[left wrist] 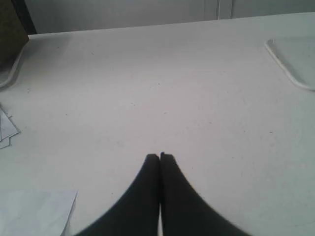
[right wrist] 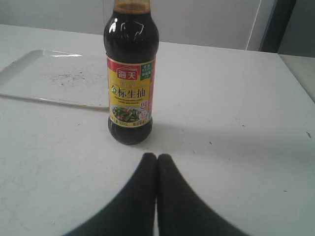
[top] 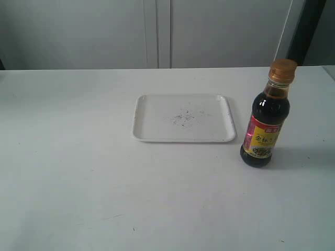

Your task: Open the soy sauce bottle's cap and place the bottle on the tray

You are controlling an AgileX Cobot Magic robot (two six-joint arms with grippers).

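Step 1, pre-grasp: nothing held yet. The soy sauce bottle stands upright on the tabletop, just right of the tray, cap closed. We see left claw and right claw both w/ tips pressed together, empty. Next: we spread right claw, approach bottle, steady body; left claw flips cap.

white table, paper sheets

Glossy clear dark-filled soy sauce bottle with printed label; smooth white scuffed tray; matt white table.
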